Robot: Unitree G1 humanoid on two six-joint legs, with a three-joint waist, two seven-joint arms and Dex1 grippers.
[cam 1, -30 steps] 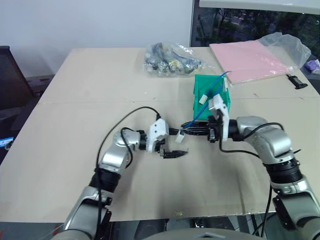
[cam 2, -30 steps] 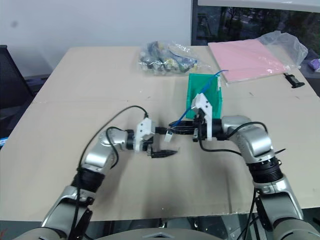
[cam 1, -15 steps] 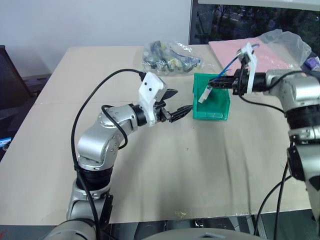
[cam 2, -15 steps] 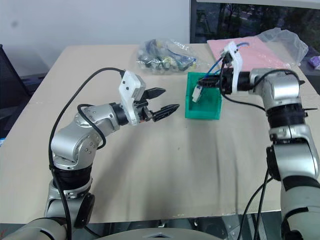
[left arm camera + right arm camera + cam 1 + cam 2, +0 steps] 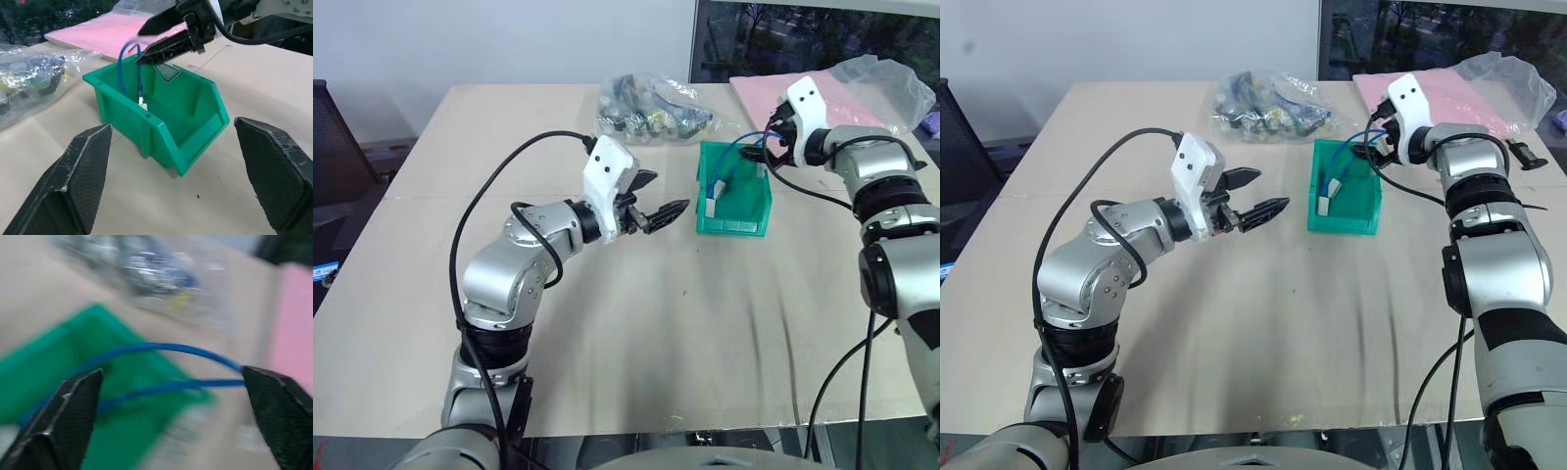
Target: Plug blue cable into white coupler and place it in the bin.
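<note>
The green bin (image 5: 736, 217) stands right of the table's middle. A blue cable (image 5: 740, 145) loops up over its far rim and hangs down inside. The white coupler (image 5: 710, 205) lies inside, against the bin's left wall. I cannot tell whether one cable or two are in there. My right gripper (image 5: 756, 152) hovers open over the bin's far right corner, and in the right wrist view blue strands (image 5: 161, 348) cross between its fingers. My left gripper (image 5: 668, 192) is open and empty in the air, just left of the bin, pointing at it.
A clear bag of mixed cables and parts (image 5: 651, 110) lies behind the bin. A pink sheet in a plastic bag (image 5: 1489, 98) covers the far right corner, with a small black object (image 5: 1528, 152) by the right edge.
My right gripper carried the cable from in front of the bin up and over it, then opened. The cable now hangs in the bin. My left gripper rose, staying open.
</note>
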